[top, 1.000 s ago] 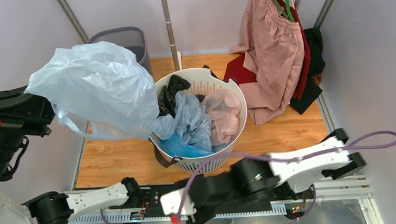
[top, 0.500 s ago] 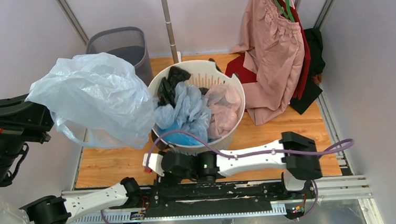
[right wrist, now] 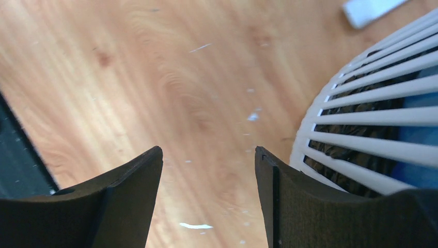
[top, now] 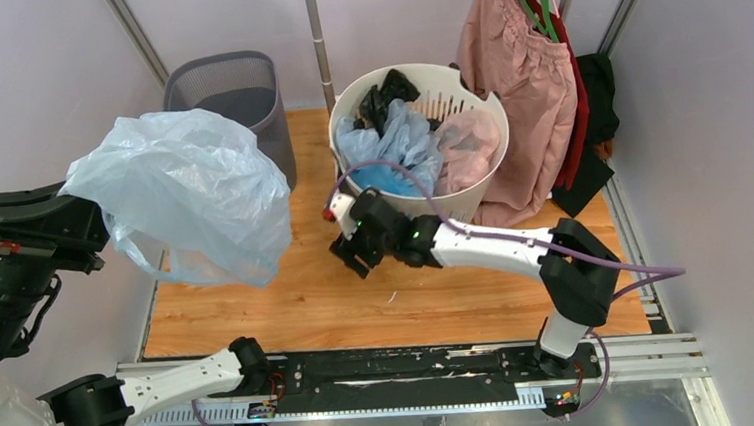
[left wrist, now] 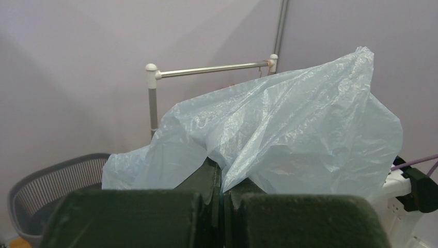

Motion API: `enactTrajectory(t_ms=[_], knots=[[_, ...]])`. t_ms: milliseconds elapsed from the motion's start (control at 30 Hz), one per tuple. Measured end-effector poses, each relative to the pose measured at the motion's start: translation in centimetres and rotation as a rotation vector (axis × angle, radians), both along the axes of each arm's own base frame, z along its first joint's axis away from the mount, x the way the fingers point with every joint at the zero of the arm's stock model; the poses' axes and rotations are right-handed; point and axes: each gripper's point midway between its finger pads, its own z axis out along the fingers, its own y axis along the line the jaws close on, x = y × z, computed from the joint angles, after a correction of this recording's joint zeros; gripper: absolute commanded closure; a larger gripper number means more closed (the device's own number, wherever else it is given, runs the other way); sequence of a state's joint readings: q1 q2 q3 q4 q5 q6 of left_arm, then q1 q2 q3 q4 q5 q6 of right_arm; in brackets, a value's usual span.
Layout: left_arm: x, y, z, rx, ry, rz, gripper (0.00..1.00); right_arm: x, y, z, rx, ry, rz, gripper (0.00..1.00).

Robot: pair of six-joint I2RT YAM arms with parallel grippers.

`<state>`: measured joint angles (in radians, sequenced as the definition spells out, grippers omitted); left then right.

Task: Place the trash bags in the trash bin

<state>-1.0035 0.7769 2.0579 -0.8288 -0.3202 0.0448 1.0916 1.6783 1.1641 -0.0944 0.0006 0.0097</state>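
Top external: left gripper (top: pixel 93 245) raised, pinching trash bag (top: pixel 186 191).

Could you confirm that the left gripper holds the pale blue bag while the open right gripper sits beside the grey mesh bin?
Not quite: the right gripper sits beside the white basket, as the top view shows; the rest holds.
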Motion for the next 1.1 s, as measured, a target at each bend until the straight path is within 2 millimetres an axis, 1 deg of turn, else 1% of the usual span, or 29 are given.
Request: enactTrajectory(t_ms=[100, 167, 267, 300, 367, 400, 467, 500, 533, 600, 633, 733, 800, 833, 867, 900, 933, 967, 1033, 1100], knots=[[0.6, -0.3, -0.7, 0.020, 0.021, 0.016, 0.99, 4.0, -2.5, 0.7, 0.015, 0.006, -0.053, 0.30], [0.9, -0.6, -1.3, 0.037, 0.036, 0.024, 0.99, 6.3, -3.9, 0.6, 0.017, 0.016, -0.079, 0.30], [1.3, -1.0, -2.0, 0.057, 0.052, 0.030, 0.99, 9.7, -5.3, 0.8, 0.031, 0.038, -0.126, 0.30], [1.4, -1.2, -2.2, 0.064, 0.056, 0.030, 0.99, 10.9, -5.5, 0.9, 0.046, 0.046, -0.136, 0.30], [1.5, -1.3, -2.4, 0.071, 0.062, 0.032, 0.99, 12.6, -6.6, 0.9, 0.050, 0.056, -0.170, 0.30], [1.5, -1.3, -2.5, 0.073, 0.063, 0.033, 0.99, 13.3, -6.7, 1.1, 0.054, 0.061, -0.178, 0.30], [1.6, -1.4, -2.6, 0.075, 0.065, 0.033, 0.99, 14.1, -6.7, 1.4, 0.064, 0.068, -0.182, 0.31], [1.6, -1.4, -2.6, 0.077, 0.066, 0.033, 0.99, 14.1, -6.7, 1.5, 0.070, 0.074, -0.176, 0.31], [1.7, -1.5, -2.7, 0.080, 0.067, 0.033, 0.99, 13.8, -6.5, 1.8, 0.079, 0.084, -0.165, 0.30], [1.8, -1.7, -2.9, 0.087, 0.072, 0.033, 0.99, 12.5, -6.1, 2.5, 0.096, 0.103, -0.132, 0.30], [1.9, -1.9, -3.1, 0.092, 0.076, 0.033, 0.99, 11.5, -5.8, 3.3, 0.110, 0.105, -0.111, 0.30], [2.2, -2.4, -3.6, 0.110, 0.087, 0.033, 0.99, 7.0, -5.3, 6.5, 0.160, 0.093, -0.037, 0.30], [2.4, -2.7, -3.9, 0.119, 0.092, 0.033, 0.99, 3.3, -5.4, 9.0, 0.208, 0.076, 0.005, 0.30], [2.5, -2.9, -3.9, 0.124, 0.095, 0.032, 0.99, 0.9, -5.8, 10.3, 0.241, 0.072, 0.026, 0.29], [2.6, -3.0, -4.0, 0.127, 0.097, 0.032, 0.99, -0.6, -6.5, 11.1, 0.265, 0.070, 0.028, 0.29], [2.7, -3.1, -4.0, 0.129, 0.098, 0.032, 0.99, -1.6, -7.2, 11.5, 0.282, 0.071, 0.016, 0.29], [2.7, -3.3, -4.0, 0.133, 0.100, 0.031, 0.99, -2.3, -8.4, 11.7, 0.296, 0.072, -0.017, 0.29], [2.8, -3.5, -4.1, 0.136, 0.101, 0.030, 0.99, -2.5, -9.7, 11.6, 0.297, 0.073, -0.067, 0.29], [3.0, -3.7, -4.1, 0.140, 0.104, 0.029, 0.99, -2.3, -11.9, 10.8, 0.277, 0.066, -0.179, 0.27], [3.1, -4.0, -4.3, 0.148, 0.108, 0.029, 0.99, -1.5, -14.5, 9.3, 0.229, 0.053, -0.320, 0.26]])
